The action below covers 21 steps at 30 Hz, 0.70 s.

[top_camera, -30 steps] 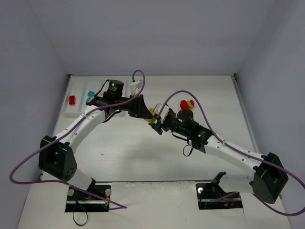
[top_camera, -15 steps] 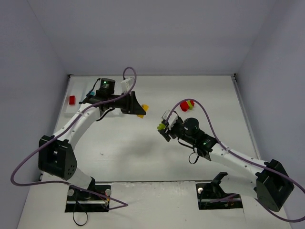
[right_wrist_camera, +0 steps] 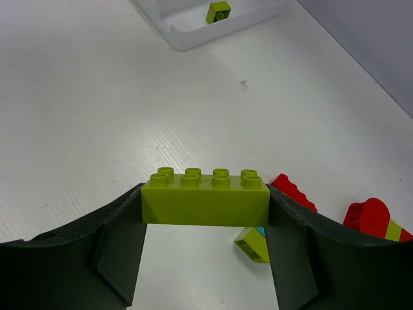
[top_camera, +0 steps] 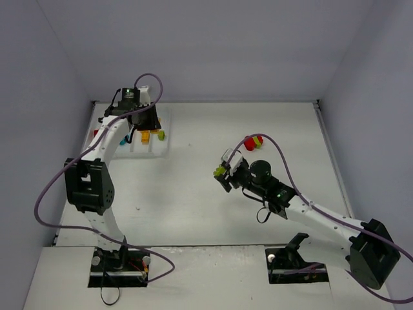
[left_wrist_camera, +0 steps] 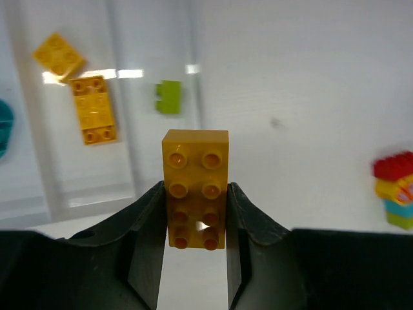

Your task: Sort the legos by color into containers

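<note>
Legos sit in both grips. The left gripper [left_wrist_camera: 195, 197] is clamped on a yellow brick [left_wrist_camera: 195, 158] held lengthwise with its studs toward the camera. The right gripper [right_wrist_camera: 205, 210] pinches a long lime brick [right_wrist_camera: 193, 197] by its ends, studs up. Past the yellow brick we see the tray [left_wrist_camera: 122, 148], with two loose yellow bricks [left_wrist_camera: 93, 110] in one compartment. A small lime brick [left_wrist_camera: 169, 97] lies in the next compartment, toward the open table. A cyan piece [left_wrist_camera: 3, 126] shows at the frame's edge, probably in a further compartment. From above, the left gripper hangs over the tray at the far left, though we cannot tell over which compartment. The right gripper is above the middle of the table [top_camera: 193, 194], well apart from the tray, and a red, yellow and lime clump [top_camera: 253, 141] lies near it.
</note>
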### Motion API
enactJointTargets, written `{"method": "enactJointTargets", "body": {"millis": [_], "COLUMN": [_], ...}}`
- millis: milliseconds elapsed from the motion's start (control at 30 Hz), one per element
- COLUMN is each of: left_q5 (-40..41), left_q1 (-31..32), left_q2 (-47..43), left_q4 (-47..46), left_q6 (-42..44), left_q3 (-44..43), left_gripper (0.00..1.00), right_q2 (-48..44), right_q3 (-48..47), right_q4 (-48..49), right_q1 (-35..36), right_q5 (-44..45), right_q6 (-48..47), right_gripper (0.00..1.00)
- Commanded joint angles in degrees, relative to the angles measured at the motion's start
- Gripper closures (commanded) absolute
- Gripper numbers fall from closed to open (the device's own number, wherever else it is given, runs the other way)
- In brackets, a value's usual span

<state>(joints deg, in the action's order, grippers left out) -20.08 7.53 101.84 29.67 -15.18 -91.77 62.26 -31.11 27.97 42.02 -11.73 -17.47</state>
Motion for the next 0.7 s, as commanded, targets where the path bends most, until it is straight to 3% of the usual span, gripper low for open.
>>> {"method": "enactJointTargets", "body": {"millis": [0,233,300,433,600,667], "left_q5": [15.84,22.18,22.01,22.45,22.36,21.66], "left_q1": [-1.99,-4.80,-5.77,-6.03,-6.03,-6.04], "left_q2": [3.88,10.13,10.65,12.06,14.60,15.23], "left_q4": [3.02,3.47,3.55,3.99,4.69,5.13], "left_q6": [2.26,2.79,2.79,2.87,3.05,3.05], "left_q3": [-4.99,-7.11,-7.11,-6.94,-7.72,-8.25], "left_gripper": [0.99,0.97,0.90,0.85,0.66,0.65], "right_q2": [-2.67,-3.46,-3.37,-3.20,-3.64,-3.46], "right_q3": [-0.35,-0.09,0.00,-0.09,0.17,0.26], "right_q4": [4.46,4.20,4.38,4.64,4.73,4.73], "right_q1": [-0.01,0.08,-0.01,-0.01,-0.01,-0.01], "right_q5": [-0.93,-1.37,-1.81,-2.25,-2.25,-2.16], "right_q6": [1.21,1.48,1.74,1.83,1.83,1.83], "right_gripper": [0.99,0.99,0.98,0.98,0.97,0.97]}}
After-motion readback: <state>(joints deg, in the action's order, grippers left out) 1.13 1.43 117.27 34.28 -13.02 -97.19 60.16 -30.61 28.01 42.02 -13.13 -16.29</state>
